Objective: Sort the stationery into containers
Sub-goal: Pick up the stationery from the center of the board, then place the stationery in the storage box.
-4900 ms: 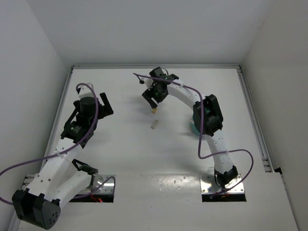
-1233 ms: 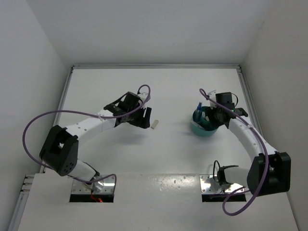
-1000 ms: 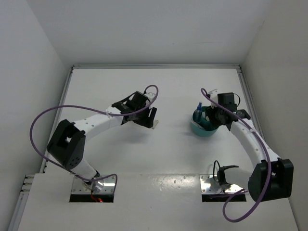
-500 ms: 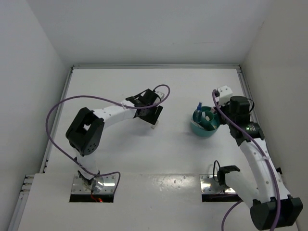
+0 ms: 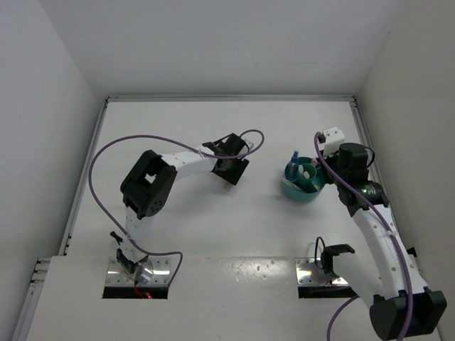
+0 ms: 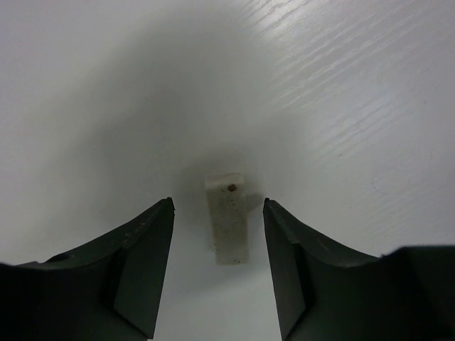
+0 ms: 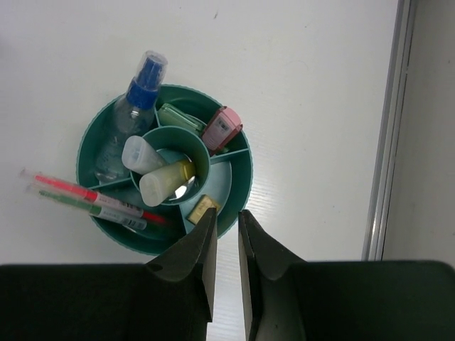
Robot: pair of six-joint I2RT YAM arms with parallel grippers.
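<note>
Straddling the pale eraser (image 6: 228, 219) on the counter (image 6: 341, 106), the left end effector (image 6: 217, 266) stands spread, lined up to pinch it for the teal cup (image 7: 239, 186)

Lab test cell: bare white walls (image 5: 213, 42), bolted arms.

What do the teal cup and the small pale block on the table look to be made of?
The teal cup: probably moulded plastic with a smooth, slightly glossy finish, judging by its thin, even walls and dividers in one uniform colour.

The pale block: likely rubber or vinyl, an eraser by its look. Its surface is matte and off-white, with softened edges, fine speckles and one dark spot near its far end.
</note>
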